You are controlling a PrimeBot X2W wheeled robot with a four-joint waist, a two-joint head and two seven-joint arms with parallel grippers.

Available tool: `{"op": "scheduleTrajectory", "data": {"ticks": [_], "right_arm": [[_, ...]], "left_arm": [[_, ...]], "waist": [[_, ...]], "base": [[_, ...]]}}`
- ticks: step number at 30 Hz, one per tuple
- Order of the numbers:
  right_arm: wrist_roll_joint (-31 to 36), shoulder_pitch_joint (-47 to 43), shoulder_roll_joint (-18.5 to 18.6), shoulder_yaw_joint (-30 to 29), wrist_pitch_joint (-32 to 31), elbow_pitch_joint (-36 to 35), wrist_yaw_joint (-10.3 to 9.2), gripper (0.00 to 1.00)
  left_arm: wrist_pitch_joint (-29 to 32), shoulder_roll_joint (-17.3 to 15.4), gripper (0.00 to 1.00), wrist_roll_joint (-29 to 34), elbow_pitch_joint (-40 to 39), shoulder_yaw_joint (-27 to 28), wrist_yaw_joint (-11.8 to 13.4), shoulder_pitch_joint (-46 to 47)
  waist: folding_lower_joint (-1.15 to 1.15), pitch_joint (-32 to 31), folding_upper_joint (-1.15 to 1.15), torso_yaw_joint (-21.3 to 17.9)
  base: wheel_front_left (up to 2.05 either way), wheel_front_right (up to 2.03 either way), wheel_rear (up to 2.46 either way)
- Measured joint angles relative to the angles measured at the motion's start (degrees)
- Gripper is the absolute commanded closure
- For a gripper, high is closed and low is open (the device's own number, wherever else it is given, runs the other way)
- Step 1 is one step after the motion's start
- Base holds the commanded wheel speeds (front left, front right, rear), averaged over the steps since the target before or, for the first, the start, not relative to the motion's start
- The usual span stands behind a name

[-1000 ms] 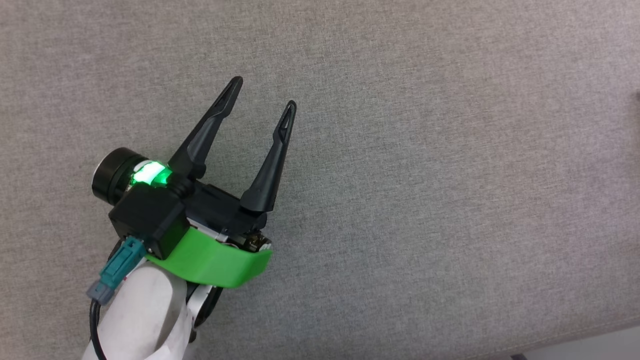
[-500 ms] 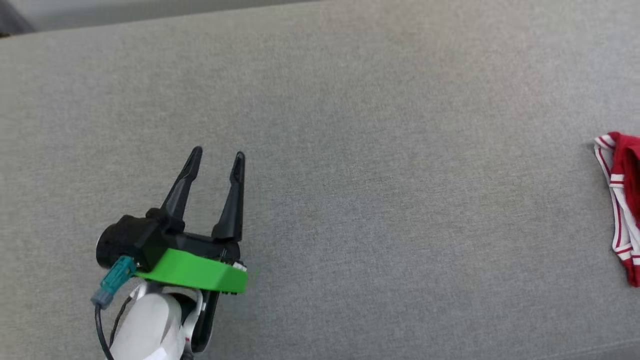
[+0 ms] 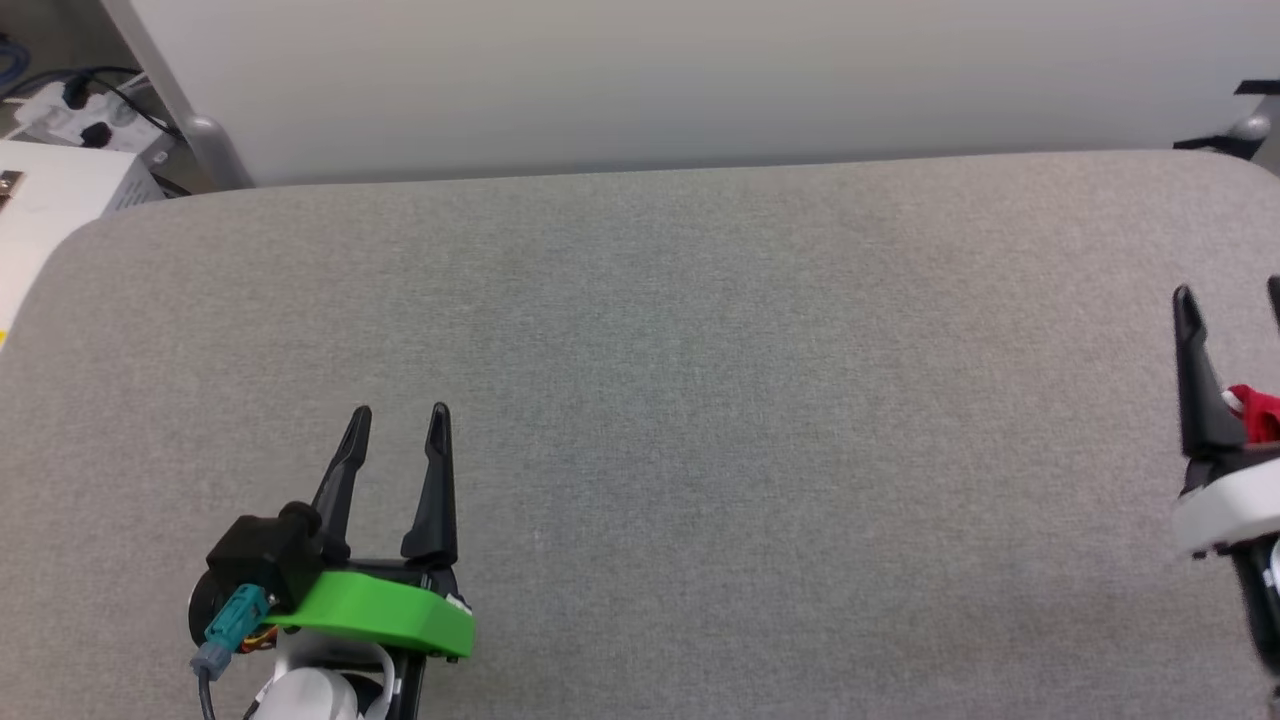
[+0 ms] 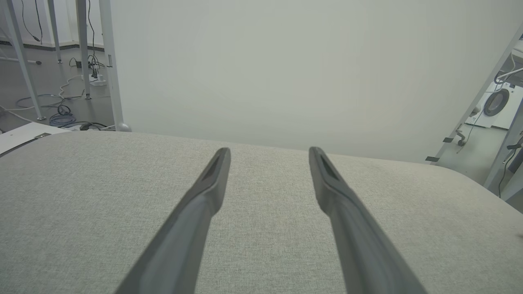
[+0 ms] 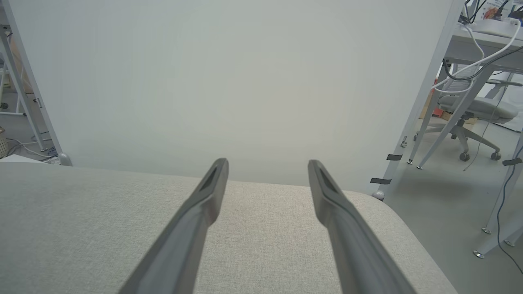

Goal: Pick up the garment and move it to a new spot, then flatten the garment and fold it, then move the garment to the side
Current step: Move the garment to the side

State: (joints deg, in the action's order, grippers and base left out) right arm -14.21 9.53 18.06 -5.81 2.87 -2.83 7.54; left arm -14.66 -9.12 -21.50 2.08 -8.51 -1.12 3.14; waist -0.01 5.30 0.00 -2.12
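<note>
Garment: red scrap at 3 o'clock edge of grey table, by right gripper base, fingers wide, empty; left gripper wide, well apart at 7 o'clock; right nearer, axis unclear

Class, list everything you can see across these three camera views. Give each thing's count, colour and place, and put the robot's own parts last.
padded surface: one, grey fabric, beneath both arms
backdrop panel: one, off-white, upright behind the surface's far edge
garment: one, red with some white, at the head view's right edge beside the right gripper, mostly hidden
floor cables: several, dark and blue, on the floor far left
appliance with round door: one, white, far right in the left wrist view
office chair: one, grey, by a desk at right
left gripper: one, dark fingers with a green guard, lower left, open
right gripper: one, dark fingers, near the surface's right end, open
</note>
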Motion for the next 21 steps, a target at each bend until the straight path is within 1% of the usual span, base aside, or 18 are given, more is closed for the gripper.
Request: {"op": "scheduleTrajectory", "data": {"ticks": [4,6,10,14,21], "right_arm": [[0.0,-5.8,-6.0,0.2,1.4,-1.5,0.00,0.00],[0.0,-7.9,-8.0,0.7,2.4,-1.5,0.00,0.00],[1.2,-10.9,-10.8,2.1,4.4,-0.9,0.00,0.00],[1.7,-12.0,-12.1,3.2,6.5,1.6,0.00,0.00],[1.9,-12.0,-12.3,3.9,7.5,3.4,0.00,0.00]], "left_arm": [[0.0,1.2,0.00,0.7,0.8,1.4,-1.0,-1.4],[0.0,1.8,0.00,1.1,1.3,1.9,-1.6,-2.0],[0.0,2.8,0.00,1.9,2.7,3.3,-2.4,-3.1],[0.0,4.1,0.00,2.5,3.6,4.2,-3.3,-3.5],[0.0,4.8,0.00,4.2,4.5,5.3,-4.3,-3.6]], "waist": [[0.00,-1.8,0.00,1.9],[0.00,-2.7,0.00,2.6],[0.00,-4.0,0.00,3.6],[0.00,-4.9,0.00,4.1],[0.00,-5.0,0.00,4.2]], "base": [[0.00,0.00,0.00],[0.00,0.00,0.00],[0.00,0.00,0.00],[0.00,0.00,0.00],[0.00,0.00,0.00]]}}
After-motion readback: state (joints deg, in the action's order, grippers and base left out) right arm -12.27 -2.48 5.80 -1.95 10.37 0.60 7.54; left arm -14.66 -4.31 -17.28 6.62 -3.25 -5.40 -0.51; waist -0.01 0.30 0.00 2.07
